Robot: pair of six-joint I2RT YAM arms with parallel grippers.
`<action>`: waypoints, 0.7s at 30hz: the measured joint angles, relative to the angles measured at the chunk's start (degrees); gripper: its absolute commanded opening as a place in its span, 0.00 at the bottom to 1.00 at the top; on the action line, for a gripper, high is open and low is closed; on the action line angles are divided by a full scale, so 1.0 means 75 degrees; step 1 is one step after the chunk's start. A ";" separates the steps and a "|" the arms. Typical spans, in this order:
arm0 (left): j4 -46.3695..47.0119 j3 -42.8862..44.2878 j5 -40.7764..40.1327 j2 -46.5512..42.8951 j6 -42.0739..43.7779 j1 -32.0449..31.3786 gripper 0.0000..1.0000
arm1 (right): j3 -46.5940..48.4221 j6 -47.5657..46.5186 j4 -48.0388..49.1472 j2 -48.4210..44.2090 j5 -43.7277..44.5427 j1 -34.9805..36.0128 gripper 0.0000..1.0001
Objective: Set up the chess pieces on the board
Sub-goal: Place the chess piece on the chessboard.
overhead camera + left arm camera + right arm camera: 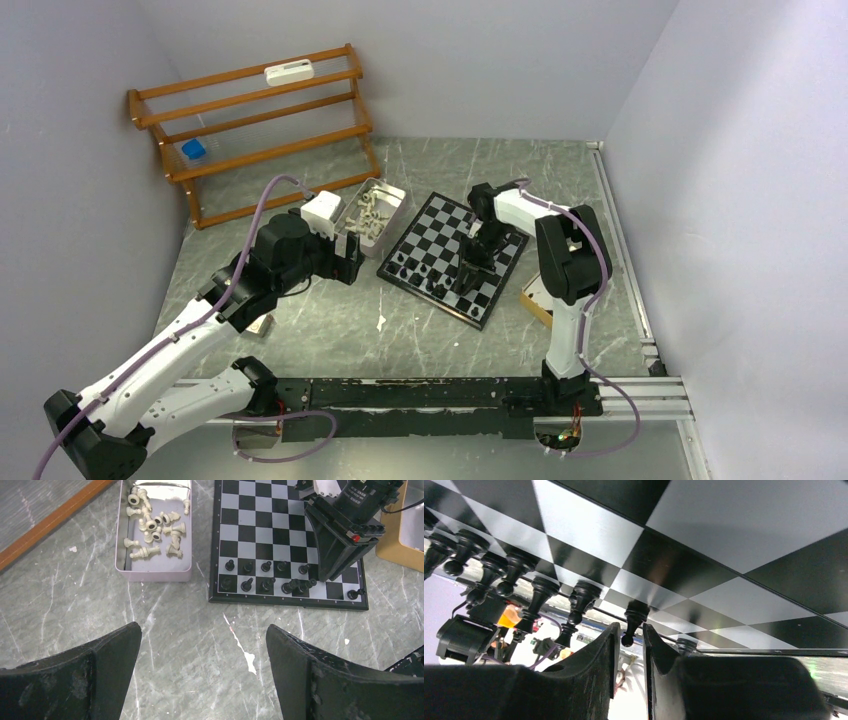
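Observation:
The board (440, 225) lies at mid-table, its near edge lined with two rows of black chess pieces (265, 566). My right gripper (630, 630) points down at that edge, and its jaws stand slightly apart around a black pawn (634, 617) that rests on its square. A thin gap shows on each side of the pawn's head. My left gripper (202, 632) hovers wide open over bare table, left of the board, and holds nothing. Several cream-white pieces (155, 527) lie jumbled in a small metal tray (155, 575) next to the board's left side.
A wooden slatted rack (250, 110) leans on the back-left wall with a white device (289, 72) and a blue object (193, 150) on it. A small wooden box (535, 300) sits by the board's right corner. Walls close in on three sides.

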 measured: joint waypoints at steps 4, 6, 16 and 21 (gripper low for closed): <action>-0.0003 0.0000 0.0000 0.0000 0.0000 0.0000 1.00 | 0.0149 0.0006 0.0015 0.0000 -0.0003 0.0000 0.26; -0.0003 0.0000 0.0000 0.0000 0.0000 0.0000 1.00 | 0.0198 0.0012 0.0041 0.0000 0.0000 0.0000 0.25; -0.0003 0.0000 0.0000 -0.0015 0.0000 0.0000 1.00 | 0.0187 0.0070 0.0163 -0.0003 0.0012 0.0000 0.19; -0.0003 0.0000 -0.0003 -0.0015 0.0000 0.0000 1.00 | 0.0187 0.0070 0.0178 -0.0003 0.0012 0.0000 0.19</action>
